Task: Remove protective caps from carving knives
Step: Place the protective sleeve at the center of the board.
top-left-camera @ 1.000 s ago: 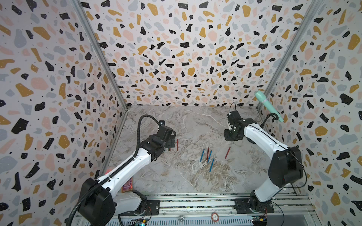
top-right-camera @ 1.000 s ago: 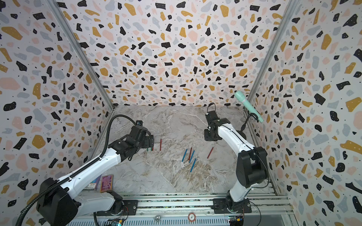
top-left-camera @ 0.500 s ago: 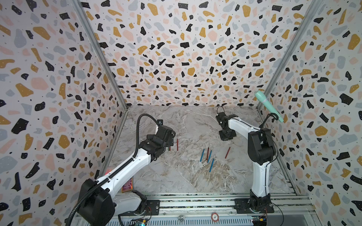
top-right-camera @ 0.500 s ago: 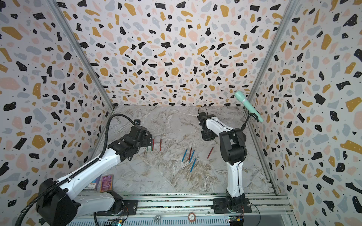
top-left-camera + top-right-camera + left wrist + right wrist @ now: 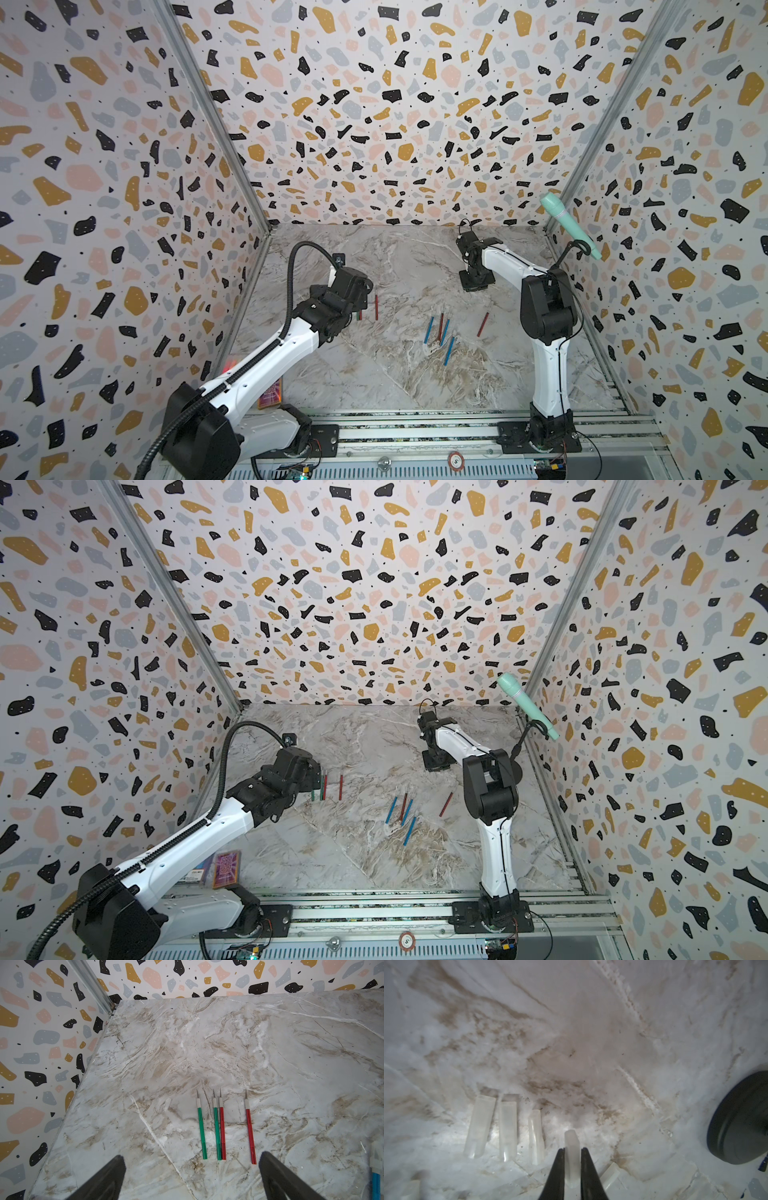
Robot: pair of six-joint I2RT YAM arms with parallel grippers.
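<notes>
Four carving knives with bare grey tips lie side by side: two green (image 5: 202, 1132) (image 5: 216, 1130) and two red (image 5: 222, 1130) (image 5: 250, 1136). My left gripper (image 5: 192, 1156) hangs open just behind their shaft ends, also seen in a top view (image 5: 313, 771). Several more knives, blue (image 5: 429, 329) and red (image 5: 483, 324), lie mid-table. My right gripper (image 5: 572, 1148) is shut on a clear protective cap (image 5: 571, 1140), low over the back right of the table (image 5: 476, 282). Three loose caps (image 5: 508, 1128) lie in a row beside it.
A mint-green microphone (image 5: 569, 226) stands on a stand at the back right; its black round base (image 5: 741, 1118) sits close to my right gripper. A rainbow-coloured pack (image 5: 226, 868) lies at the front left by the left arm's base. Patterned walls close three sides.
The right arm has folded upright and carried its gripper a little to the left at the back of the table. The left arm has hardly moved.
</notes>
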